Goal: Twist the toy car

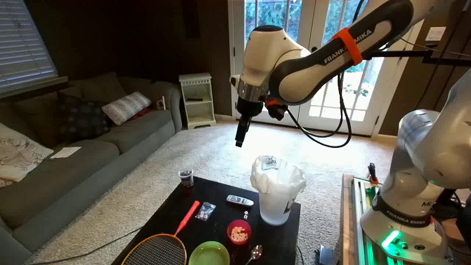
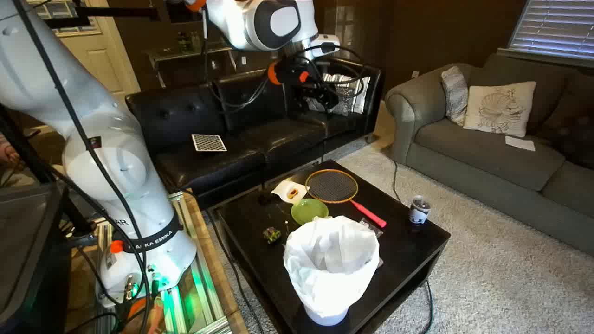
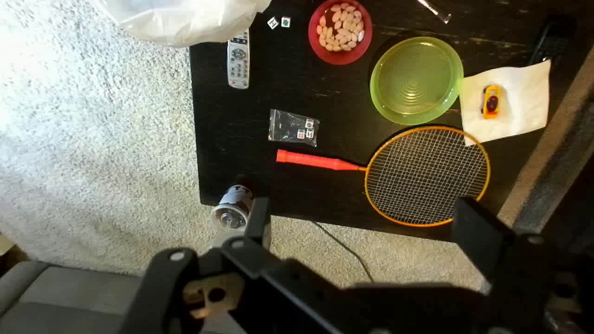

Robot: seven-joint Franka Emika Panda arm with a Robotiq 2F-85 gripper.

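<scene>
Gripper (image 3: 363, 208) foremost in wrist view: fingers (image 3: 480, 236) wide apart, held higher than the green plate (image 3: 410, 76). Toy car (image 3: 491, 103) (yellow, dark patch on top) rests on a white napkin (image 3: 524, 90) just beside that plate; racket (image 3: 427, 176) likewise lies just beside it.

The arm (image 1: 312, 77) is bent, 2 fingers (image 3: 480, 234) wide apart, angled downward.
</scene>
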